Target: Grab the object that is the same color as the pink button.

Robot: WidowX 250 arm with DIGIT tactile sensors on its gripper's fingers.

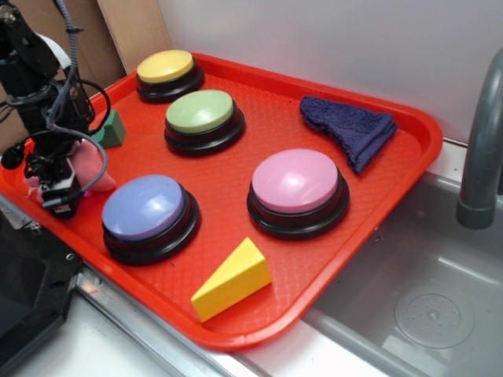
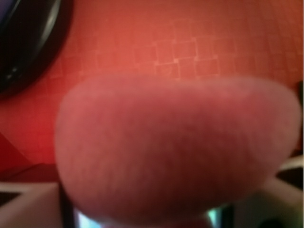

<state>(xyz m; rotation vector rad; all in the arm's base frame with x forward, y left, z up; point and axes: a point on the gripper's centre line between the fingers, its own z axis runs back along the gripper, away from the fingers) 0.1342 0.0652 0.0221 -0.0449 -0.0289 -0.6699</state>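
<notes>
Exterior view: the red tray (image 1: 409, 129) carries four dome buttons. The pink button (image 1: 297, 182) stands near the centre-right, the lavender-blue button (image 1: 148, 209) at its 9 o'clock, and the green button (image 1: 201, 112) and the yellow button (image 1: 166, 67) further up. At the tray's 9 o'clock edge the gripper (image 1: 56, 182) is down over the pink plush toy (image 1: 85, 163), which shows on both sides of the black fingers, just below the green block (image 1: 111, 130). The fingers seem to be clenched around the toy, but whether it rests on the tray I cannot tell. A yellow wedge (image 1: 233, 278) lies at 6 o'clock and a blue cloth (image 1: 350, 127) at 1 o'clock.

Wrist view: the pink plush toy (image 2: 171, 147) fills most of the frame, blurred and very near the camera, over the red tray (image 2: 199, 42). At 10 o'clock is a dark button base (image 2: 33, 42).

I judge the grasping step is in hand. The next move calls for a firm hold and a straight lift, away from the green block.
</notes>
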